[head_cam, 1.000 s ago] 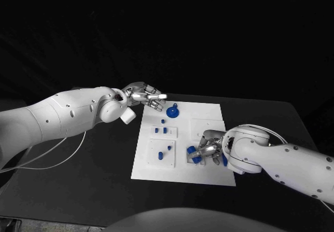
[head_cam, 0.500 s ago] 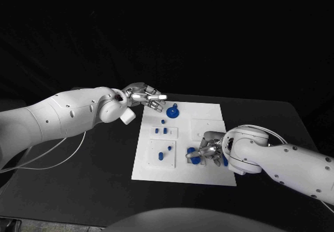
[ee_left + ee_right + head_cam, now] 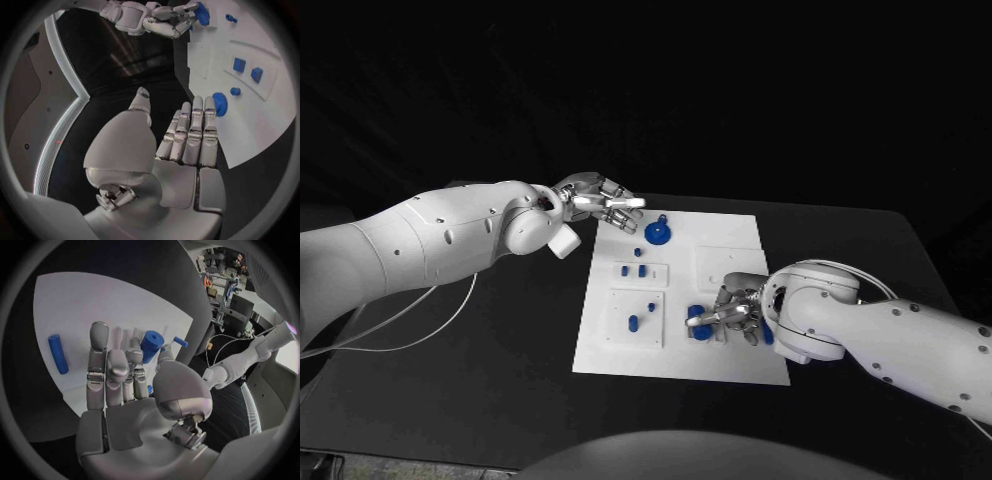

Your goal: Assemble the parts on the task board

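White plate: the flat white rectangular task board [image 3: 678,295] lies on the black tabletop [image 3: 516,360], between the two hands.
Right hand: the silver right hand [image 3: 728,316] is low over the board's near end, fingers curled down around a short blue plastic cylinder [image 3: 150,344]; whether it is truly gripped or only touched I cannot tell.
Cylinder, place and axis: it sits at the right hand's fingertips [image 3: 99,332], seemingly upright with one round end facing the palm; its tilt is hard to read.
Blue rod: a slim blue plastic rod [image 3: 57,353] lies flat on the board just beside the right hand, its long axis roughly along the fingers.
Left hand: the silver left hand [image 3: 599,202] hovers off the board's far corner, fingers straight and pressed side by side, holding nothing.
Blue round knob: a blue disc-shaped part [image 3: 658,235] lies just beyond the left fingertips [image 3: 197,112], toward the board.
Nearer hand: the right hand is far closer to the cylinder, so the coming seating move looks to be its work.
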